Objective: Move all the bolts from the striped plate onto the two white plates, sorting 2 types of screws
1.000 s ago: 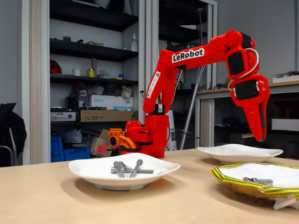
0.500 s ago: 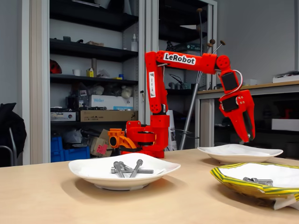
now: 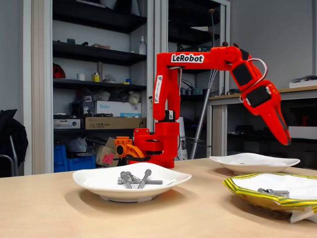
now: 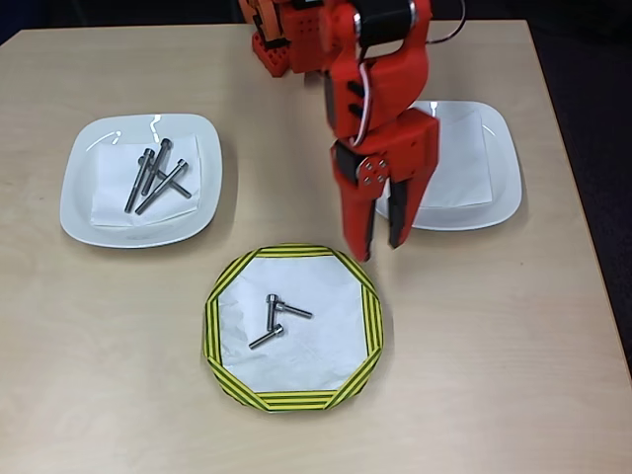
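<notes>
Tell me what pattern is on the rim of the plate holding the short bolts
Yellow with dark stripes on the striped plate, clearest in the overhead view.

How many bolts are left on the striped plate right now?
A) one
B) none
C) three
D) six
C: in the overhead view three short bolts lie clustered on the white centre of the striped plate, while the open gripper hangs empty above the table just beyond the plate's upper right rim.
</notes>
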